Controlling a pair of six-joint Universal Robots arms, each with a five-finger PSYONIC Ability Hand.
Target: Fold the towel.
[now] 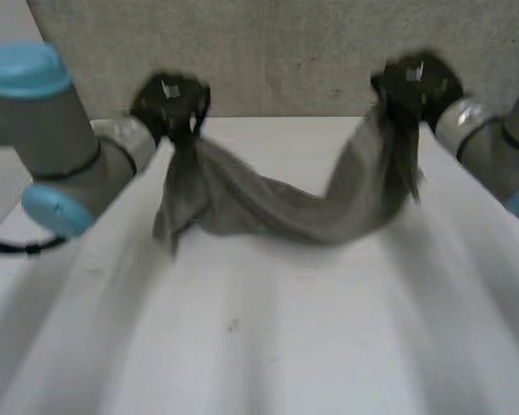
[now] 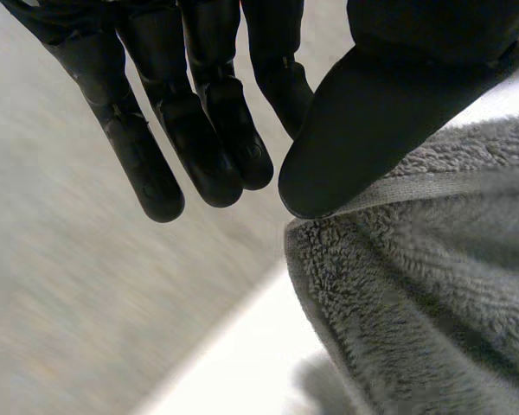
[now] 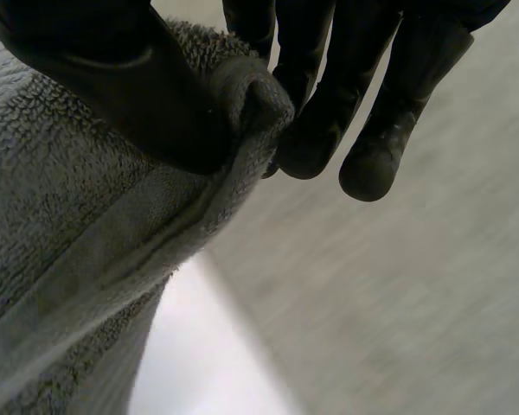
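Left hand (image 2: 372, 112) and right hand (image 3: 112, 86) each pinched a grey towel (image 1: 268, 212) corner above the desk (image 1: 242, 346), though the left's shallow hold could slip.

Seemingly a robotics lab; white surface (image 1: 242, 346) before a plain grey wall (image 1: 285, 52); blue-capped left arm (image 1: 56, 143) and right arm (image 1: 493, 147) flanking it.

Grey cylindrical joints are showing on the left arm (image 1: 65, 143) and right arm (image 1: 489, 143), with light-blue caps (image 1: 22, 69) sitting on the ends. A pale collar (image 1: 130, 138) is ringing each wrist. The left hand (image 1: 169, 104) and right hand (image 1: 415, 85) are reading matte black. The fingers (image 2: 203, 130) are looking segmented and round-tipped, the thumb (image 2: 372, 121) broader and smooth.
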